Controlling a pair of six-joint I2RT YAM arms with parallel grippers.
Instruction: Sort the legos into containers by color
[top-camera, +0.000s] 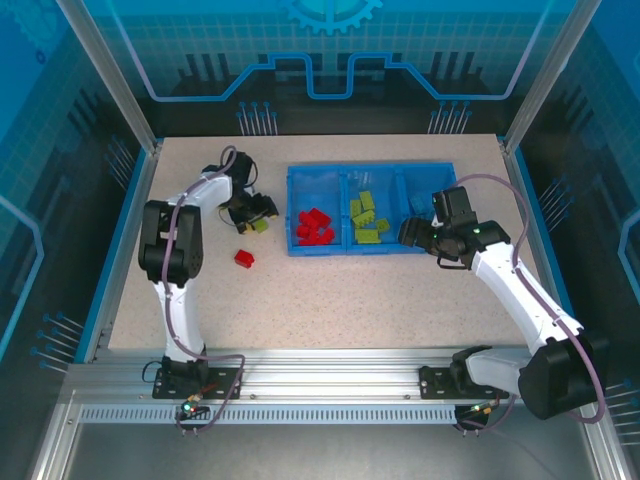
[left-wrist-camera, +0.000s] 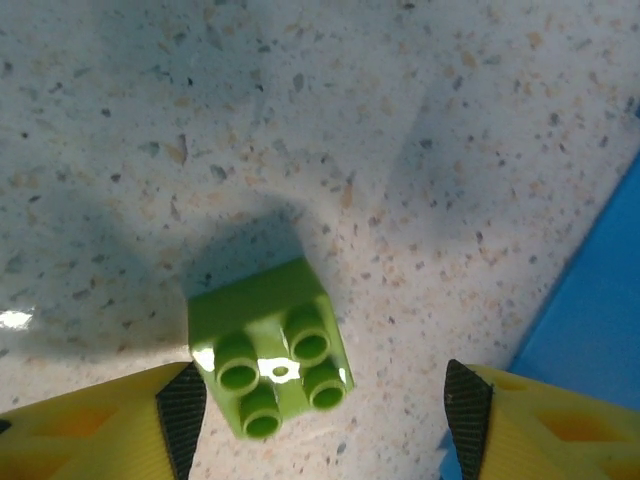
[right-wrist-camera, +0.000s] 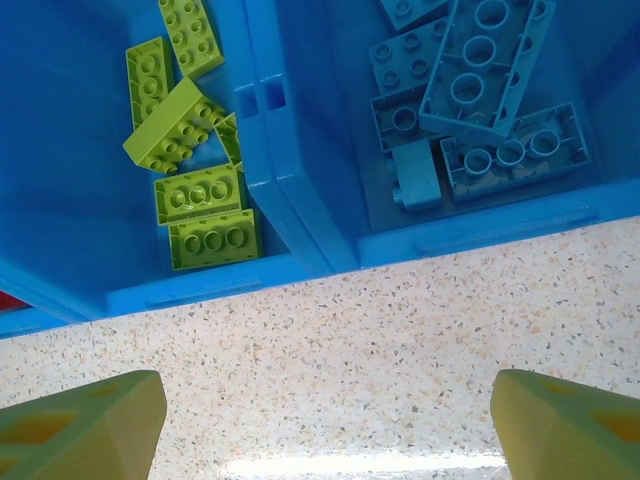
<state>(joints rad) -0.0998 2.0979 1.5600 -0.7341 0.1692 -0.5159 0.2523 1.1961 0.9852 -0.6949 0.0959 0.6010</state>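
Note:
A yellow-green square lego (left-wrist-camera: 270, 350) lies studs-up on the table between the fingers of my left gripper (left-wrist-camera: 325, 418). That gripper is open; the brick sits close to the left pad (left-wrist-camera: 183, 415) and well apart from the right one. From above, the left gripper (top-camera: 252, 214) hangs just left of the blue tray (top-camera: 370, 250) with the green brick (top-camera: 260, 226) under it. One red lego (top-camera: 244, 258) lies loose on the table. The tray's containers hold red legos (top-camera: 315, 228), green legos (top-camera: 367, 218) and blue legos (right-wrist-camera: 480, 90). My right gripper (right-wrist-camera: 330, 430) is open over bare table before the tray.
The tray's blue wall (left-wrist-camera: 600, 320) stands right beside the left gripper's right finger. The tray's front wall (right-wrist-camera: 300, 270) runs just ahead of the right gripper (top-camera: 415, 237). Raised blue rails edge the table on the left and right, with open table in front of the tray.

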